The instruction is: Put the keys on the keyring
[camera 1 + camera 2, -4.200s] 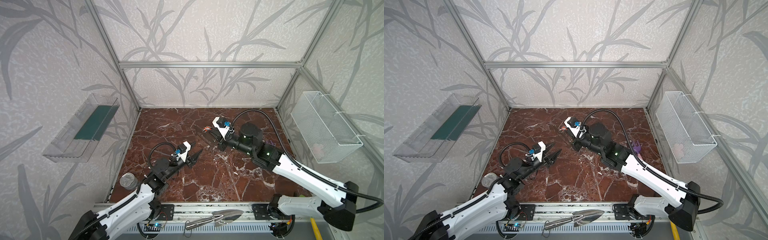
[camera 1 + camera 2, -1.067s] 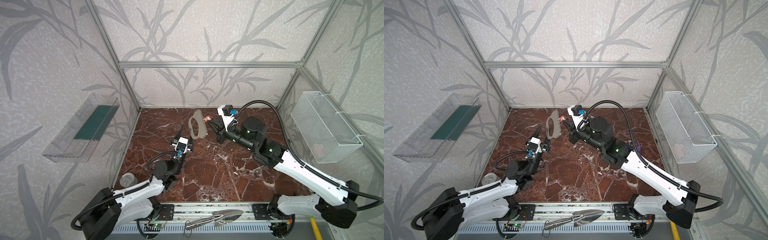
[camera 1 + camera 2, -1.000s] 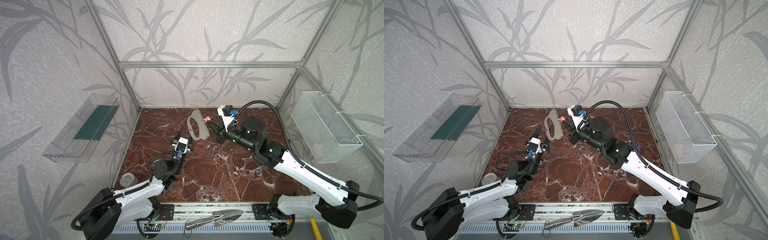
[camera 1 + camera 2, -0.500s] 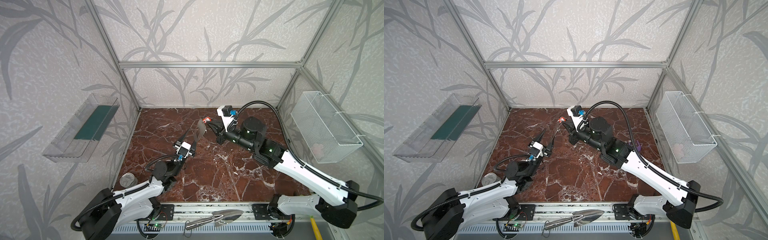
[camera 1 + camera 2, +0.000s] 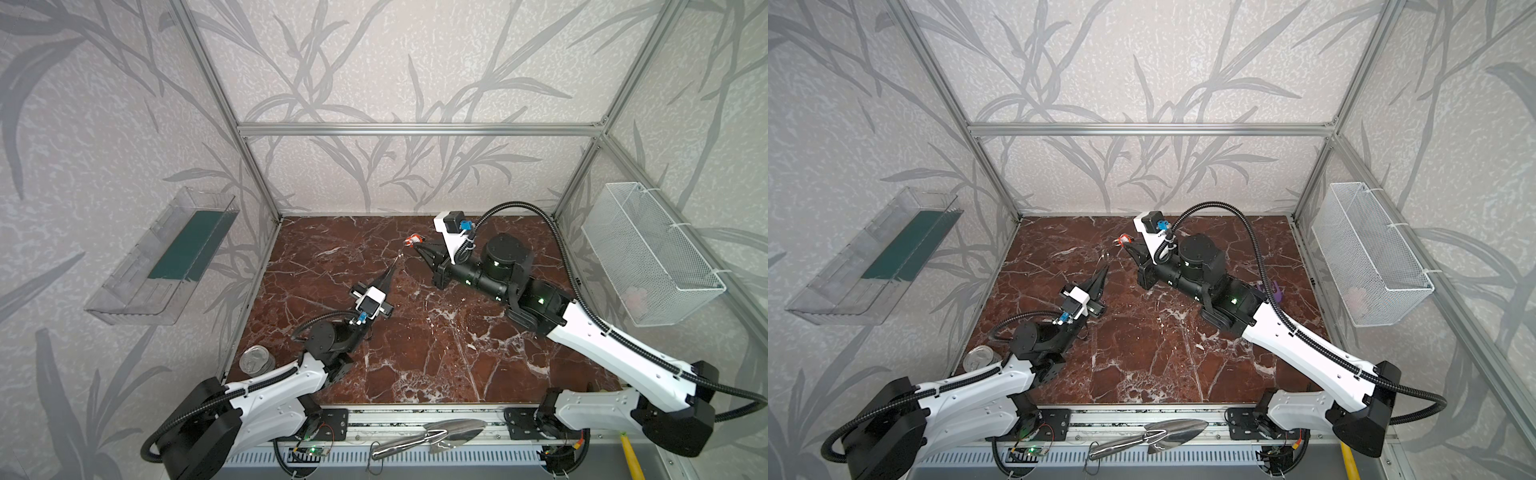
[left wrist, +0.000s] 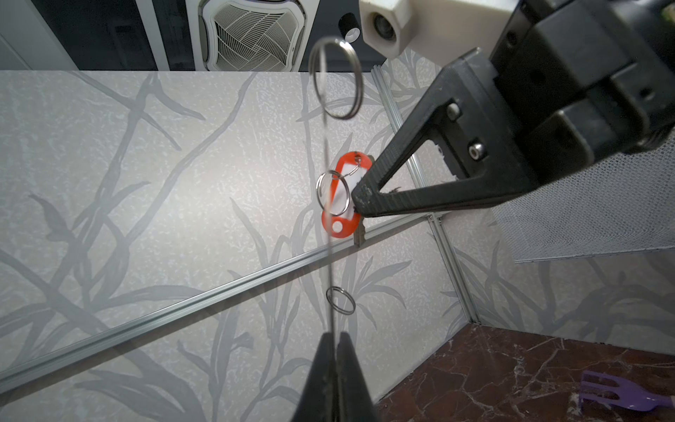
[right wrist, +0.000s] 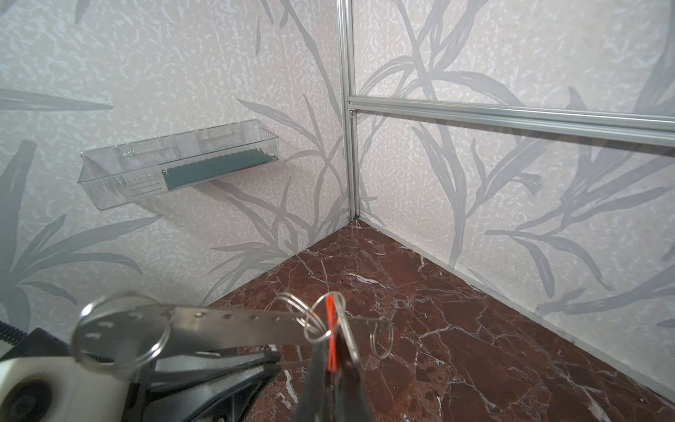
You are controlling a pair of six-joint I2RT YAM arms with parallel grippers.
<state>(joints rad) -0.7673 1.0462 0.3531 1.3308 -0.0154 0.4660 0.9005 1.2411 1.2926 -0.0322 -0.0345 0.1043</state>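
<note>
**Both claws pinched, plate meets tag in mid-air**

The left claw (image 6: 332, 338) is pressed together on the lower edge of the plate (image 7: 226, 327) and holds it off the worktop (image 5: 415, 353). The right claw (image 7: 330, 360) is pinching the red tag (image 7: 330, 318), also held aloft, toward the back middle of the worktop. In both top views the two claws point tip to tip, with the tag (image 5: 414, 240) just beyond the left claw (image 5: 393, 269).

Several wire rings hang on the plate: a large ring (image 6: 336, 78) at its far end, a small ring (image 6: 340, 299) near the left claw, and the tag's ring (image 6: 332, 192) where plate and tag cross. Whether the plate passes through that ring cannot be told. The right claw's fingers cover part of the tag in the left wrist view.

Round about:
- A can (image 5: 255, 359) stands at the left edge, by the left arm.
- A purple fork (image 5: 1271, 291) lies beside the right arm.
- A trowel (image 5: 440, 432) lies on the front rail.
- A clear tray (image 5: 137, 291) hangs on the left wall.
- A wire basket (image 5: 648, 257) hangs on the right wall.
</note>
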